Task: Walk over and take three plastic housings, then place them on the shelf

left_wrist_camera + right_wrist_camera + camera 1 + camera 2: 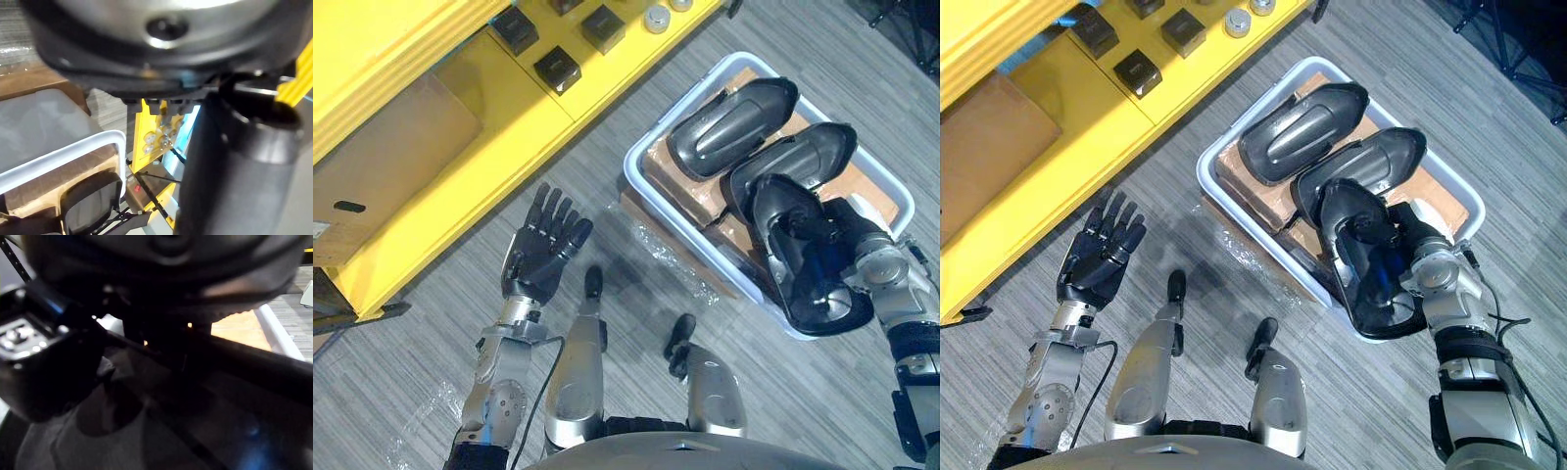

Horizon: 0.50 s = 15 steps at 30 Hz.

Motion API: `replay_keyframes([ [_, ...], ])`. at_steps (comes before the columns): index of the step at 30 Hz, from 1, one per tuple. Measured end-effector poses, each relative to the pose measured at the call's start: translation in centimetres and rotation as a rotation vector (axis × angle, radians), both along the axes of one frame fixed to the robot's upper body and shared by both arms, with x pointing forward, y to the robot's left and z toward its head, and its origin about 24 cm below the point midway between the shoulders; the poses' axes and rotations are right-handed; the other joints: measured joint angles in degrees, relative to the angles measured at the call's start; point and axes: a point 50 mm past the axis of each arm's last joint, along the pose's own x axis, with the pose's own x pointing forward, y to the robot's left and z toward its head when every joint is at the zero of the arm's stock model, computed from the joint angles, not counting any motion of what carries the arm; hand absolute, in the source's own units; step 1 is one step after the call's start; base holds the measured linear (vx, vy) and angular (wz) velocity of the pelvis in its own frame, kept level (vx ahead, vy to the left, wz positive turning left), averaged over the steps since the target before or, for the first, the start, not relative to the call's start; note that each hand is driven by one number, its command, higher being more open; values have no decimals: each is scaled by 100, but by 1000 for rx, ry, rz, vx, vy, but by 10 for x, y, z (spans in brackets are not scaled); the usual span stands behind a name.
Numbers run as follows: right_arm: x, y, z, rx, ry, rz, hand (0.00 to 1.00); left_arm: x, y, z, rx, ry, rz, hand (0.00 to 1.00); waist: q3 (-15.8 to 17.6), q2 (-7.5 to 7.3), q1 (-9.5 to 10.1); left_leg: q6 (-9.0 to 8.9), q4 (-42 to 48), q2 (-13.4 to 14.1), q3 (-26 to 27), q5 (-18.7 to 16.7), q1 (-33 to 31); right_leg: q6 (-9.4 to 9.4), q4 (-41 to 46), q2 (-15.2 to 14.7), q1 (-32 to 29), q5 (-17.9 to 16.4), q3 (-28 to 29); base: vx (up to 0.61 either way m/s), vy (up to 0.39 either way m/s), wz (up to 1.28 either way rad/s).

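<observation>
At my far left runs the yellow shelf [509, 127]. It carries a few small dark boxes [557, 69] but no housing, so nothing has been delivered yet.

Just this side of the shelf, my left hand [538, 257] hangs over the grey floor [783, 392]. Its fingers are straight and spread, and it is empty and touches nothing.

Further right a pale plastic bin [628, 164] sits on a cardboard box, well apart from the shelf. It is lined with cardboard [675, 166], and all three dark plastic housings are inside it. The far housing [729, 127] lies with its domed side up near the bin's back corner. The middle housing [803, 157] lies just beside it, overlapping the one nearest me. The near housing [798, 264] is tipped with its hollow side up, and its lower end lies over the bin's front rim.

My right hand [847, 235] is at the right edge of that near housing, touching it. My right wrist view is too dark to show whether I have closed on the housing, but I have.

I judge the walk to the bin to be finished and the first pick to be just under way. What remains is to lift this housing clear, carry it to the shelf and set it down, then do the same for the other two.
</observation>
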Motion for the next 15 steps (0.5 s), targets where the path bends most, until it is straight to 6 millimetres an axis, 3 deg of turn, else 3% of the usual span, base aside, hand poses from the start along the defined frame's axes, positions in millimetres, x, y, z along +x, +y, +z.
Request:
replay_keyframes([
  [7, -22, 12, -14, 42, -48, 22, 0, -13, 0, 21, 6, -101, -21, 100, -37, -27, -63, -9, -256, -22, 83, 33, 461, 33, -259, 4, 426, 32, -37, 46, -18, -3],
  [15, -47, 31, -17, 52, -143, 45, 0, -13, -5, 15, 9, -43, -52, 100, -809, -238, -254, -25, -743, -46, 326, 67, 978, 137, -610, -1, 747, 104, 52, 70, -20, -11],
])
